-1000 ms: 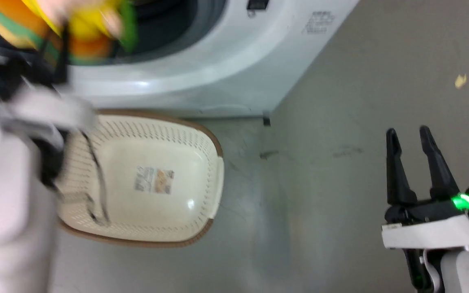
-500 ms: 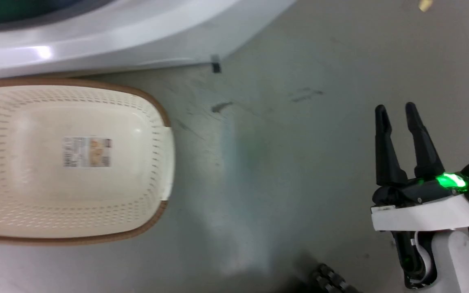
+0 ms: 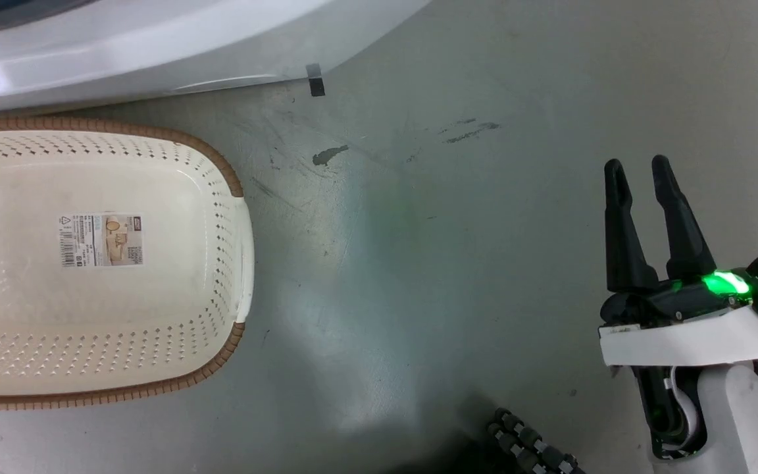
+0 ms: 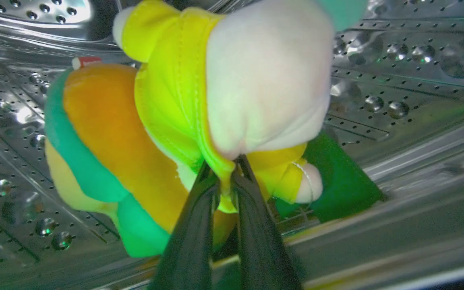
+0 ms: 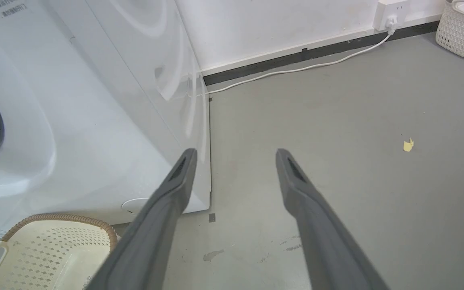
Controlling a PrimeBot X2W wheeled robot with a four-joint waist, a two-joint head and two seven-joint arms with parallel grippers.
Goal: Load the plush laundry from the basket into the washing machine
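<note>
**Toy now inside the drum, not yet let go**

The plush laundry [image 4: 183, 121] sits in the centre of the left wrist view, yellow body and pale face uppermost and orange back to the left, with perforated steel all around it. The left gripper [image 4: 224, 172] has its jaws pinched narrow on a fold of yellow fabric just under the face. Whether the toy rests on the drum [image 4: 397, 80] wall or hangs clear of it cannot be told.

A second ago the head view caught the toy at the mouth of the washing machine [image 3: 122, 52], in the upper left of the frame. It has since gone past the opening and into the drum. The head camera has swung in that time, so the basket's [image 3: 218, 161] slide towards the left edge is the camera's doing. The basket lies bare, its sticker plain on the bottom.

The right gripper [image 3: 639, 170] waits at the lower right of the head view over the floor [image 3: 451, 263], jaws fully open and holding nothing, much as before.

The carry looks finished; what is left is probably to open the left jaws and draw the arm back out.
</note>
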